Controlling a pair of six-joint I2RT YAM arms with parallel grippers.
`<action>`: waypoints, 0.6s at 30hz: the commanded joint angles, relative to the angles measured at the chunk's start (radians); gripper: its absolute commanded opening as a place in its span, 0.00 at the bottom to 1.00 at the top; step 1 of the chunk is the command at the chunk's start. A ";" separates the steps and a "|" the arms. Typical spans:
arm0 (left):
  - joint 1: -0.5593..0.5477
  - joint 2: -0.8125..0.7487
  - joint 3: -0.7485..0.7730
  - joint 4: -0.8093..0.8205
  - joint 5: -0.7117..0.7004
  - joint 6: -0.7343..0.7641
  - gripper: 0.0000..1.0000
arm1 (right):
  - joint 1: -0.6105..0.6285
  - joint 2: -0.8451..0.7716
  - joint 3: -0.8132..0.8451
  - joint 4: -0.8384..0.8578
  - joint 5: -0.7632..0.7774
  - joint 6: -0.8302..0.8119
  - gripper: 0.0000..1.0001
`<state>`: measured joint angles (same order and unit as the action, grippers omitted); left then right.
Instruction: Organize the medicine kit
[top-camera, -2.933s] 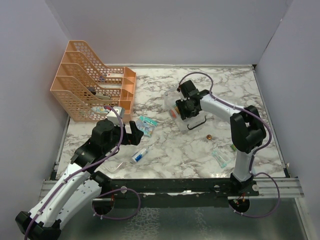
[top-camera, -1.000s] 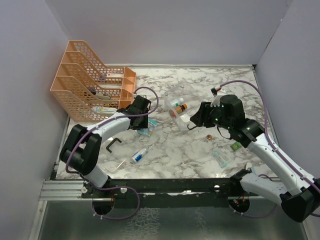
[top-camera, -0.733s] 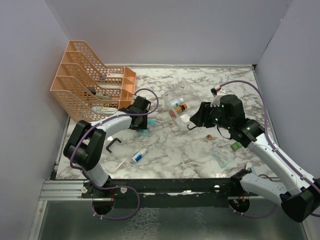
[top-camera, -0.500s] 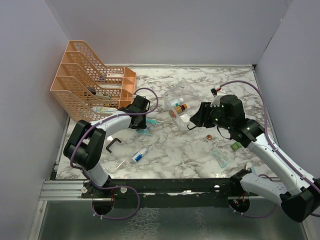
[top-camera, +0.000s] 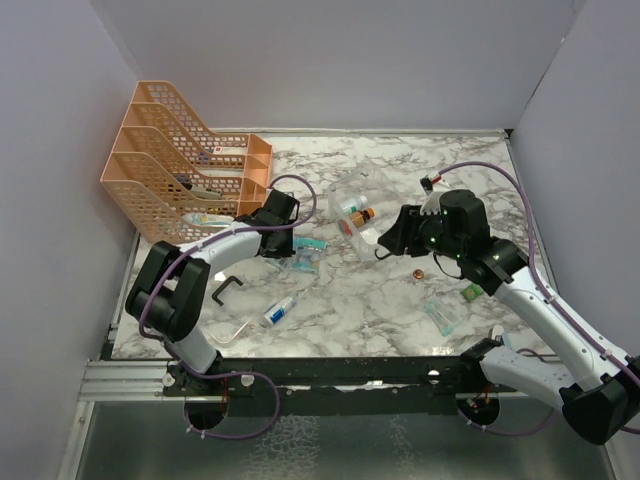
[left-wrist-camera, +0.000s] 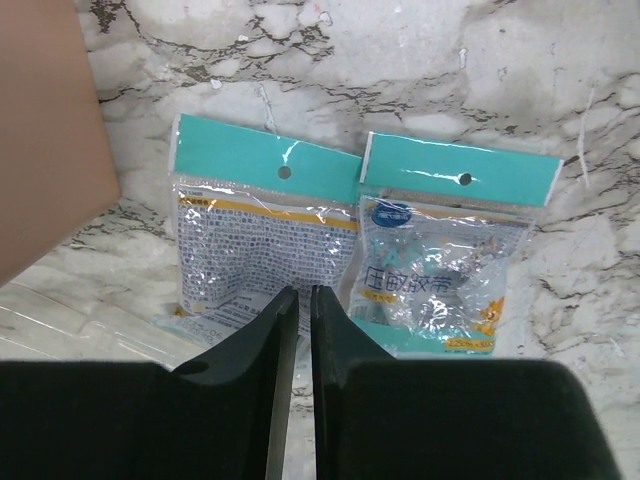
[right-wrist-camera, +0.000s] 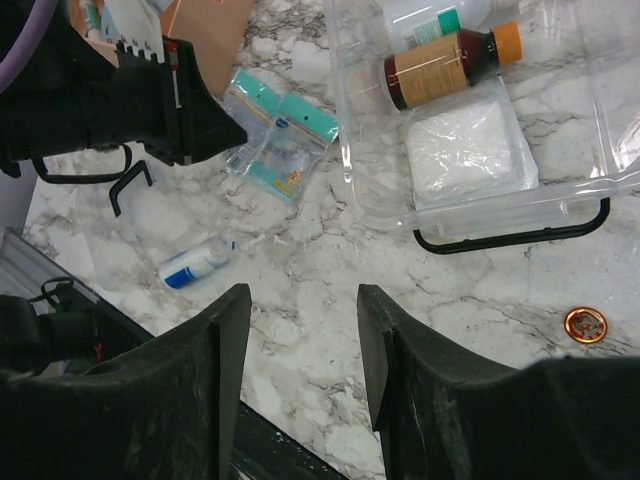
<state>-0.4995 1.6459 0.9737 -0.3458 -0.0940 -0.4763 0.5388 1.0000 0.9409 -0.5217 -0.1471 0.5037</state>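
Overhead, item by item.
- Medicine kit (top-camera: 342, 196): clear box with its lid open, near the middle of the tabletop (top-camera: 470, 180) and closer to its far edge. A brown bottle (top-camera: 362, 215) lies inside.
- Two teal packets (top-camera: 303, 256): flat on the marble, left of the kit and apart from it, near the orange rack (top-camera: 180, 170) in the far left corner.
- Left pincer (top-camera: 291, 247): down on the packets.
- Right pincer (top-camera: 388, 240): hovering just beside the kit's near side.

Left wrist view.
- Jaws: together, with only a sliver between them.
- Tips: over the lower corner of the grey-print packet (left-wrist-camera: 262, 240), where it meets the blue-label packet (left-wrist-camera: 440, 265). I cannot tell whether the two overlap or merely touch.
- Grip: I cannot tell whether any film is actually caught.

Right wrist view.
- Jaws: standing apart with nothing between them, above bare marble in front of the kit's black handle (right-wrist-camera: 512, 238).
- Kit contents: a white pad (right-wrist-camera: 468, 150) sits beside the bottle.

Hazards, as I judge them.
- A pinch on slick film alone may slip and drop the packet short of the kit.
- A pinch across the seam may drag both packets, or flick the second toward the rack.
- The route to the kit runs close to the right pincer, so the arms could clash or nudge the box.
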 joint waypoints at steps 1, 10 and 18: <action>0.000 -0.082 -0.012 0.001 0.067 -0.012 0.22 | 0.004 -0.006 -0.011 0.014 -0.070 -0.011 0.47; -0.008 -0.083 -0.031 0.064 0.220 -0.016 0.38 | 0.004 -0.007 -0.034 0.035 -0.065 0.002 0.47; -0.013 -0.003 -0.012 0.065 0.206 -0.027 0.40 | 0.004 0.003 -0.034 0.037 -0.056 -0.002 0.47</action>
<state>-0.5060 1.6066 0.9562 -0.2985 0.0906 -0.4919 0.5388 1.0012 0.9142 -0.5194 -0.1905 0.5018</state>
